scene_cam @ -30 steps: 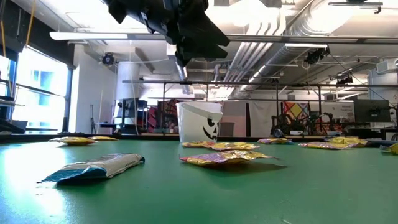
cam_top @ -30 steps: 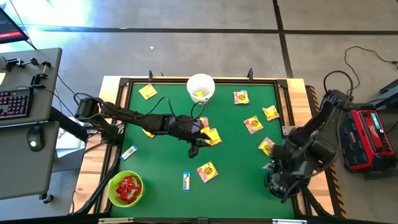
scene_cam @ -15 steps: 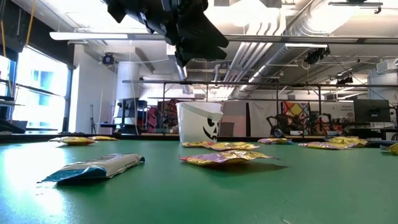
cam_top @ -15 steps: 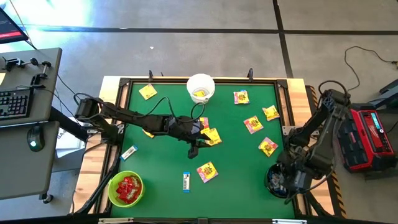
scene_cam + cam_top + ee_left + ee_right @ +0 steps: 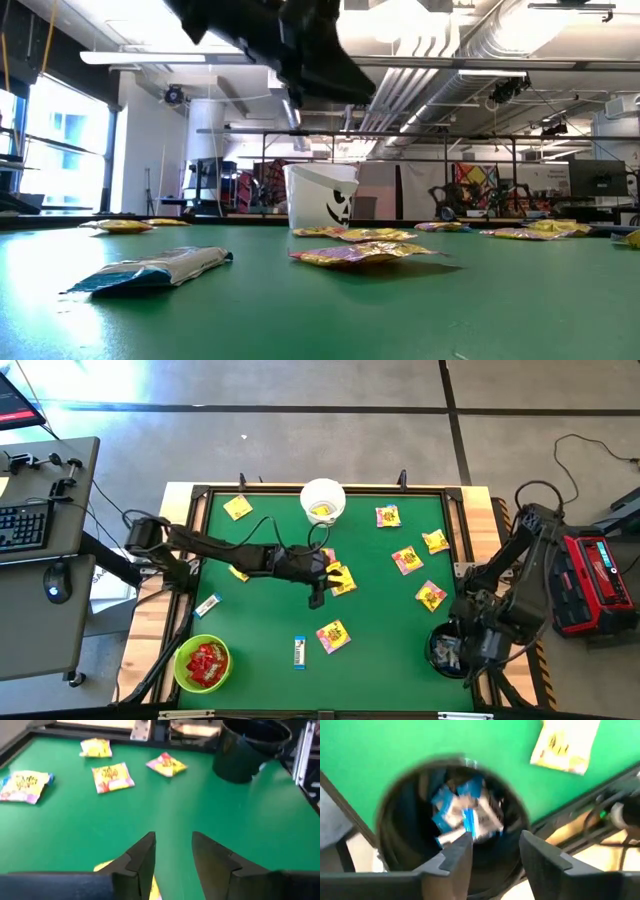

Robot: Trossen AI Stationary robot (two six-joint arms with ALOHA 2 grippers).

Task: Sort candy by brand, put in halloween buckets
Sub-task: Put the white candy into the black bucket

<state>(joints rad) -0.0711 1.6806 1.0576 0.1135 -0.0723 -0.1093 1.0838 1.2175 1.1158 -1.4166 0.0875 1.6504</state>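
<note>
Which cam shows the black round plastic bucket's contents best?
Right wrist view: it looks straight down into the black round plastic bucket at the white-and-blue bars. High view shows its mouth partly behind the right arm; left wrist view only its outer wall; low view nothing.

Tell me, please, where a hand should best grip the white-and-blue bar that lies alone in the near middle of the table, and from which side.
The white-and-blue bar lies flat, with its long axis running from the table's near edge to its far edge. Probably come straight down from above and pinch across its narrow width at mid-length; its long sides are free.
</note>
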